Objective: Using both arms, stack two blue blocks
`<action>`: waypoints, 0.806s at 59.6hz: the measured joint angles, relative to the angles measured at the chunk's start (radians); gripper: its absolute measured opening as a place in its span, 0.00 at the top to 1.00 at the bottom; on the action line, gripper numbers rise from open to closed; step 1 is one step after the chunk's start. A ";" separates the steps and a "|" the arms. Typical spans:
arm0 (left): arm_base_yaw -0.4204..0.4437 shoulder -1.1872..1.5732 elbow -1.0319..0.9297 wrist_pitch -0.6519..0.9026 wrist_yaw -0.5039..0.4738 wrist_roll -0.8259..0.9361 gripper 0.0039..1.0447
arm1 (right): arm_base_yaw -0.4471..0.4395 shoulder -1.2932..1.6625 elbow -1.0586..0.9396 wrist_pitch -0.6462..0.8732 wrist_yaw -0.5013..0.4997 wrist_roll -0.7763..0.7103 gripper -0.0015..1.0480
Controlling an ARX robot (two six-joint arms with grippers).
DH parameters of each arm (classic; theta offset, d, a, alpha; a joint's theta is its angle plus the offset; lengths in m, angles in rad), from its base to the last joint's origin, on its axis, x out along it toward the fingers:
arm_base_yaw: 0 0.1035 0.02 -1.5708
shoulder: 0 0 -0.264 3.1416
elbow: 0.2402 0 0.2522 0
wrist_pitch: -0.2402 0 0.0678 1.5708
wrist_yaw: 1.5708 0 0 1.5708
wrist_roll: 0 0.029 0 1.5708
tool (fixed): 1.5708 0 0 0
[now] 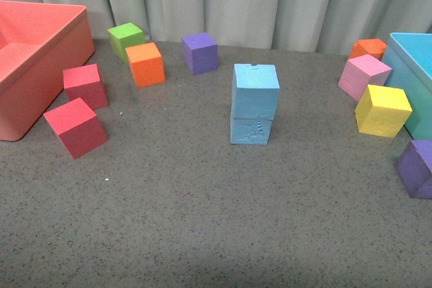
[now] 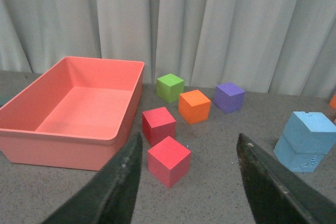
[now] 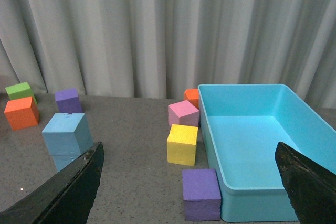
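Note:
Two sky-blue blocks stand stacked mid-table: the upper blue block (image 1: pixel 255 90) rests on the lower blue block (image 1: pixel 250 130), which has an embossed mark on its front face. The stack also shows in the left wrist view, upper block (image 2: pixel 311 130) slightly twisted on the lower block (image 2: pixel 295 156), and in the right wrist view as the upper block (image 3: pixel 66 132) and part of the lower block. My left gripper (image 2: pixel 188 182) is open, well away from the stack, short of the red cubes (image 2: pixel 168 160). My right gripper (image 3: pixel 189 182) is open short of a purple cube (image 3: pixel 200 193). Neither arm appears in the front view.
A coral bin (image 1: pixel 42 65) sits at the left, a light blue bin (image 3: pixel 247 192) at the right. Loose cubes lie around: red (image 1: pixel 85 85), orange (image 1: pixel 145 64), green (image 1: pixel 125 38), purple (image 1: pixel 200 52), pink (image 1: pixel 363 76), yellow (image 1: pixel 382 110). A grey curtain closes the back.

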 joint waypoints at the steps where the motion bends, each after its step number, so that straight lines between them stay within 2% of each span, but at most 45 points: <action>1: 0.000 -0.025 0.000 -0.036 -0.001 0.000 0.53 | 0.000 0.000 0.000 0.000 0.000 0.000 0.09; 5: 0.000 -0.114 0.000 -0.146 0.001 0.000 0.65 | 0.000 0.000 0.000 0.000 0.000 0.000 0.09; 11: 0.000 -0.150 0.000 -0.158 0.001 0.000 0.83 | 0.000 0.000 0.000 0.000 0.000 0.000 0.09; 13: 0.000 -0.150 0.000 -0.159 0.001 -0.002 0.85 | 0.000 0.000 0.000 0.000 0.000 0.000 0.09; 40: 0.000 -0.151 0.000 -0.159 0.000 0.000 0.06 | 0.000 0.000 0.000 0.000 0.000 0.000 0.09; 48: 0.000 -0.151 0.000 -0.159 0.000 0.000 0.06 | 0.000 0.000 0.000 0.000 0.000 0.000 0.09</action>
